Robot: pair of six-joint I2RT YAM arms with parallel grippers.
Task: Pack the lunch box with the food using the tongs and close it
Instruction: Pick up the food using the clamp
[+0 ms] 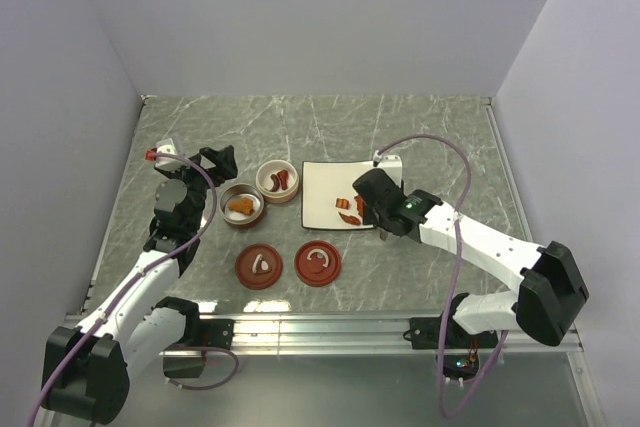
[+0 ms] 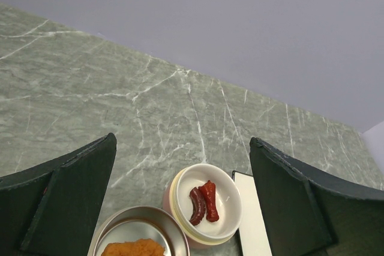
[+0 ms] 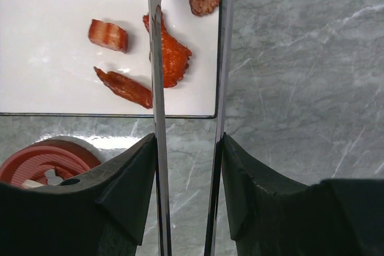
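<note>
The right gripper (image 3: 189,169) is clamped on the tongs (image 3: 157,88), one dark finger pressing each slender metal arm from outside. The two arms stand a narrow gap apart and run roughly parallel out over the white plate (image 3: 48,88). The food (image 3: 171,55) still to be packed lies at the tool's working end. An orange-red chunk sits under the tongs' left arm, two smaller red strips lie to that arm's left, and a brownish piece lies between the arms near their tips (whether metal touches any piece cannot be told).

The plate's near edge crosses just ahead of the right gripper's fingertips. Its right edge runs almost directly under the tongs' right arm, and beyond that arm is bare marbled table (image 3: 300,58).

The left gripper (image 2: 183,142) is spread wide and holds nothing. Open table stretches ahead of it to the back wall.

The left wrist view looks into the pale bowl (image 2: 180,181), where two dark red pieces lie. It also shows an orange piece in the metal tin (image 2: 120,220) beside the bowl. Only the top view shows both red-brown lids (image 1: 258,267) together, on the near side of those containers. The right wrist view catches one lid, beside its left finger.
</note>
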